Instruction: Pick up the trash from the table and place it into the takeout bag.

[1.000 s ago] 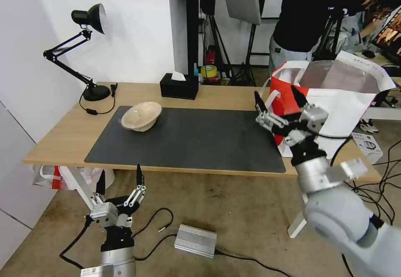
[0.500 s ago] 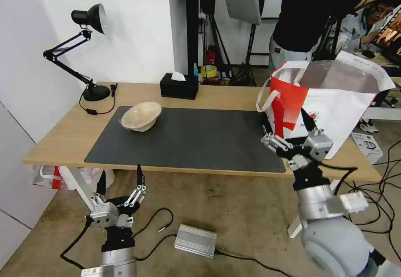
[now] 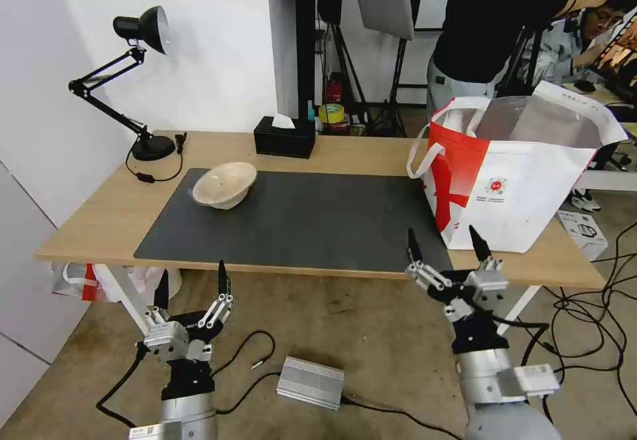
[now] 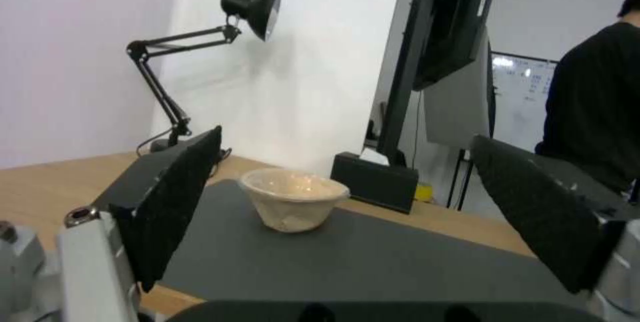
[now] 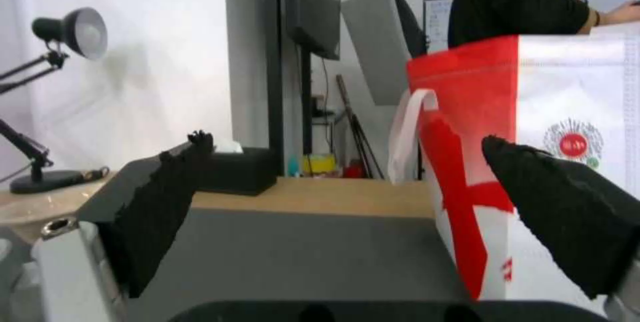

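One piece of trash, a shallow beige paper-pulp bowl (image 3: 225,184) (image 4: 294,205), sits on the left part of the dark mat (image 3: 298,221) on the light-wood table (image 3: 99,218). The white takeout bag (image 3: 514,181) (image 5: 533,162) with red side panels stands open at the table's right end. My right gripper (image 3: 444,247) (image 5: 347,212) is open and empty, at the table's front edge just left of the bag. My left gripper (image 3: 190,285) (image 4: 347,212) hangs open and empty below the front edge, facing the bowl from a distance.
A black desk lamp (image 3: 136,81) stands at the back left and a black tissue box (image 3: 285,136) at the back middle. A person in black (image 3: 491,28) stands behind the bag. Cables and a metal box (image 3: 310,381) lie on the floor.
My right arm has drawn back and down from beside the bag's red panel to the table's front edge, still open. The left arm and the bowl have not moved.
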Robot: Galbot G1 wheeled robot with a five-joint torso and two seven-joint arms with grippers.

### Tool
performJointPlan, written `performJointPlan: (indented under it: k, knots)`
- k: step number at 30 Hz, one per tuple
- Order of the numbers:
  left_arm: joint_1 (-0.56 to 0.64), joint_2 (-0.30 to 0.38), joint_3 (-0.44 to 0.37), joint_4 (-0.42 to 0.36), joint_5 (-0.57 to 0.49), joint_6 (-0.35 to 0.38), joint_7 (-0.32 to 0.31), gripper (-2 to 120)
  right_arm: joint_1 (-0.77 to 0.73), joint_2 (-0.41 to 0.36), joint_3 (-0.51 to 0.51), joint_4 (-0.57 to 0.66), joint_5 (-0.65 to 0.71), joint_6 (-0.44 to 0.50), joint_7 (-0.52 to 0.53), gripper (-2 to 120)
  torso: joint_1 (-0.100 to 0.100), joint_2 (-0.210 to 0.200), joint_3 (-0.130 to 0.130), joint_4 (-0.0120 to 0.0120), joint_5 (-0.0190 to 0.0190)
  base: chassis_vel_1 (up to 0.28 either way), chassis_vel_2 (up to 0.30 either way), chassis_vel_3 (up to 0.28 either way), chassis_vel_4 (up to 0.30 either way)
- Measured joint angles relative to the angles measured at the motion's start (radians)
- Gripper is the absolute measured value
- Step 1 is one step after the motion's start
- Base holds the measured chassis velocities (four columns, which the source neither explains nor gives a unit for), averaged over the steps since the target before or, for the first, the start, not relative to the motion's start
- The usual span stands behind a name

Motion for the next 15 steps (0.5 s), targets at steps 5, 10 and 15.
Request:
performJointPlan:
  k: [5, 10, 15]
  knots:
    - [0.0, 0.0, -0.001, 0.0, 0.0, 0.0, 0.0, 100, -0.028, 0.018, -0.019, -0.012, -0.03, 0.0, 0.018, 100, 0.0, 0.0, 0.0, 0.0, 0.0, 0.0, 0.0, 0.0, 0.0]
    - [-0.003, -0.001, -0.001, 0.0, 0.0, 0.0, 0.0, 100, -0.055, 0.029, -0.033, -0.021, -0.061, -0.011, 0.033, 100, 0.0, 0.0, 0.0, 0.0, 0.0, 0.0, 0.0, 0.0, 0.0]
    - [-0.004, -0.001, 0.001, 0.002, -0.001, 0.0, 0.0, 100, -0.069, 0.041, -0.046, -0.027, -0.077, -0.014, 0.036, 100, 0.0, 0.0, 0.0, 0.0, 0.0, 0.0, 0.0, 0.0, 0.0]
